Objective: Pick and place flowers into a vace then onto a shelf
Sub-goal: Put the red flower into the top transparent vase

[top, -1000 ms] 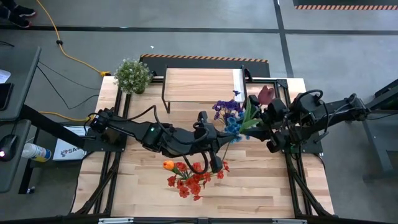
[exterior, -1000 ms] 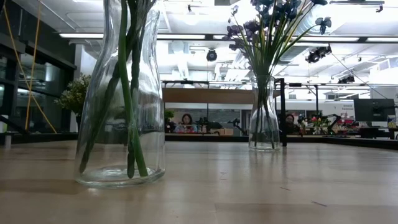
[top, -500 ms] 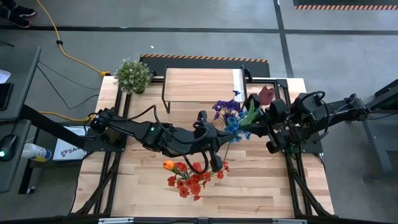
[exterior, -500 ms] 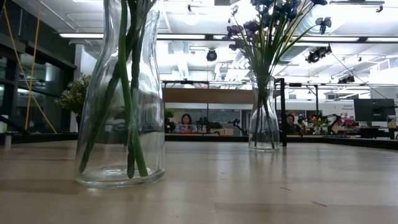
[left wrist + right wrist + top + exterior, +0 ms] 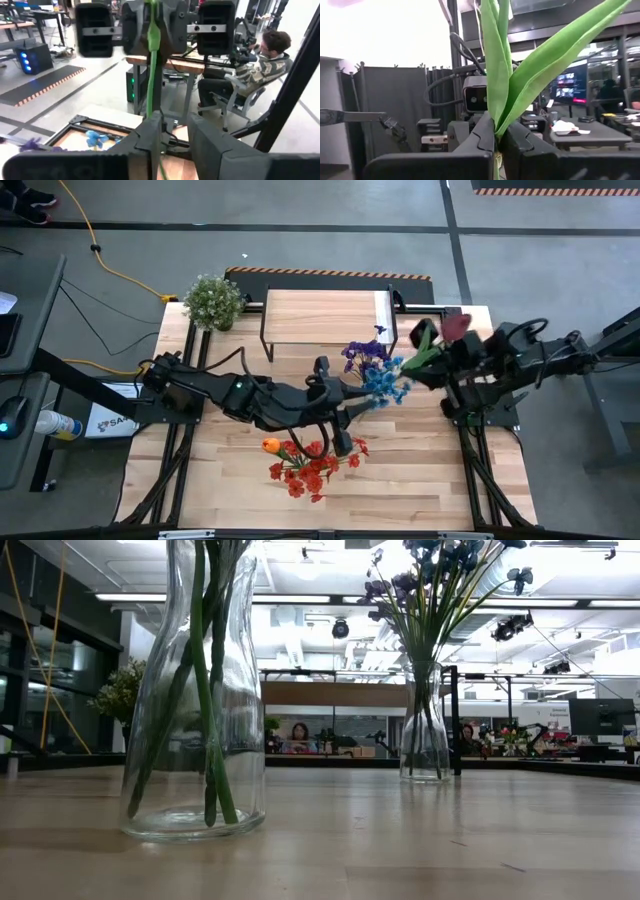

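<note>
Maroon flower point(image 5: 455, 325) — pinched upright in right end effector point(image 5: 452, 362).

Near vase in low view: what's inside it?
Inside the near glass vase: several green stems reaching its base, no water visible. Their blooms are cut off above the frame; the high view shows red and orange flowers there, partly under the left gripper.

High view: overhead, straight down on the table point(image 5: 420, 490). Low view: tabletop level, very near one glass vase point(image 5: 195, 690); shares purple flowers point(image 5: 430, 580) with the high view. Left wrist: faces a seated person point(image 5: 260, 65). Right wrist: close on green leaves point(image 5: 505, 65).
</note>
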